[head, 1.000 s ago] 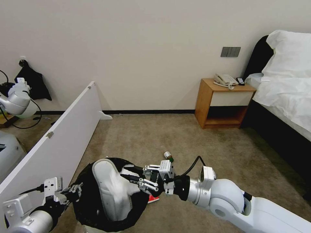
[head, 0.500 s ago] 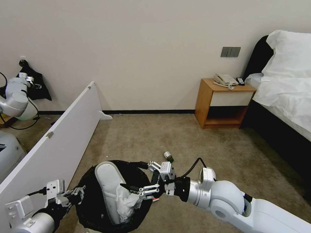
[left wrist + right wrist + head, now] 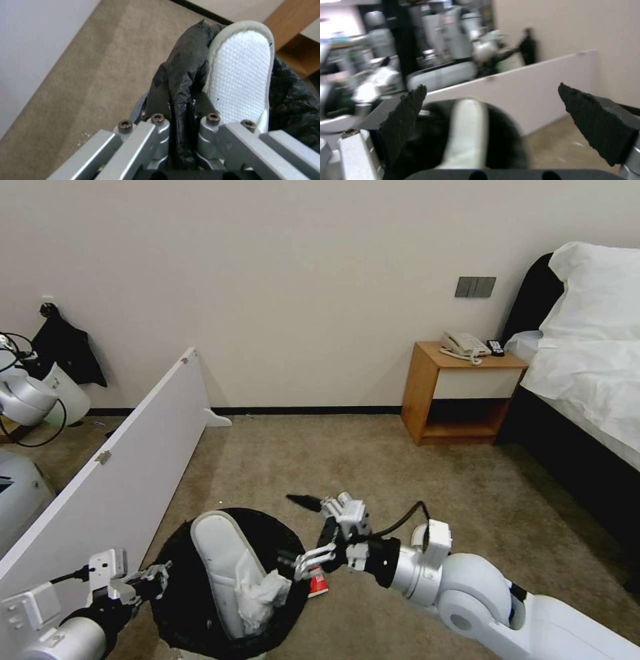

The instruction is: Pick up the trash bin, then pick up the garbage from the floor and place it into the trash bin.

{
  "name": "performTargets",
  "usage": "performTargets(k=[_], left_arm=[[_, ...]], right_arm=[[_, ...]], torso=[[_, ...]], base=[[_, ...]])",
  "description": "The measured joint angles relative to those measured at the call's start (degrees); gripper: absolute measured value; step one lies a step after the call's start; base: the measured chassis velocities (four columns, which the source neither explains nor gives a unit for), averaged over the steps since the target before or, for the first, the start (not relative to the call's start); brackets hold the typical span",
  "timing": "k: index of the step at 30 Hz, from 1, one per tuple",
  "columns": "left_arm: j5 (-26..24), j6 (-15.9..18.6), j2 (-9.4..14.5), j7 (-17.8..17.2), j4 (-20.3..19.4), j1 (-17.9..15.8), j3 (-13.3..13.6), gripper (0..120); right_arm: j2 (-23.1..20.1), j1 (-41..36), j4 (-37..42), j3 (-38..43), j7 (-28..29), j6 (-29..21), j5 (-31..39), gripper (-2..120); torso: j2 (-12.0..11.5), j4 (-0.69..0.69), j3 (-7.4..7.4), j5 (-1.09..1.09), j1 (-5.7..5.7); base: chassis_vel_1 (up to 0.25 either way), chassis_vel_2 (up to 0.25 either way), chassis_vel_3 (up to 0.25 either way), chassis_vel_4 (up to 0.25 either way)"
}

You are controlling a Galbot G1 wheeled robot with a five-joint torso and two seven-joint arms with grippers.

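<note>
The trash bin, lined with a black bag, stands low in the head view. A white slipper sticks up out of it beside a white tissue wad. My left gripper is shut on the bin's bagged rim; in the left wrist view its fingers pinch the black bag next to the slipper. My right gripper hangs open and holds nothing, just right of the bin's rim. A red-white packet lies on the carpet under it. The right wrist view looks between its spread pads at the slipper.
A long white board stands on edge along the left. A wooden nightstand with a phone and a bed sit at the right. Another robot's arm is at the far left. Open carpet lies ahead.
My right gripper let the tissue wad drop into the bin, then drew back up and to the right, off the bin's mouth. It now covers the small bottle seen earlier on the carpet.
</note>
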Motion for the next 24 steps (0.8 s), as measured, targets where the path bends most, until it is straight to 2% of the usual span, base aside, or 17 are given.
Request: performTargets(k=[2, 7, 16, 18, 24], left_arm=[[0.49, -0.01, -0.31, 0.13, 0.0, -0.22, -0.89, 5], [1.06, -0.16, -0.68, 0.27, 0.0, -0.18, -2.34, 5], [1.15, -0.24, -1.49, 0.49, 0.0, 0.28, -4.99, 5], [1.26, -0.3, -1.59, 0.51, 0.0, 0.3, -5.6, 5], [1.53, -0.34, -1.63, 0.52, 0.0, 0.08, -5.28, 5]], right_arm=[[0.29, -5.08, 0.3, 5.67, 3.73, -1.2, -1.17, 100], [0.87, -11.19, 0.52, 12.37, 9.29, -2.14, -4.41, 100], [3.32, -17.04, 1.85, 20.84, 14.34, -6.19, -7.3, 100], [5.19, -20.52, 2.75, 25.81, 16.54, -9.44, -7.9, 100], [5.91, -27.53, 3.77, 32.89, 16.8, -10.64, -10.6, 100]], torso=[[0.0, -0.01, 0.0, 0.0, 0.0], [0.0, 0.0, 0.0, 0.0, 0.0], [0.0, 0.01, 0.0, 0.0, 0.0], [0.0, 0.03, 0.0, 0.0, 0.0], [0.0, -0.02, 0.0, 0.0, 0.0]], base=[[0.0, 0.0, 0.0, 0.0], [0.0, 0.0, 0.0, 0.0], [0.0, 0.0, 0.0, 0.0], [0.0, 0.0, 0.0, 0.0], [0.0, 0.0, 0.0, 0.0]])
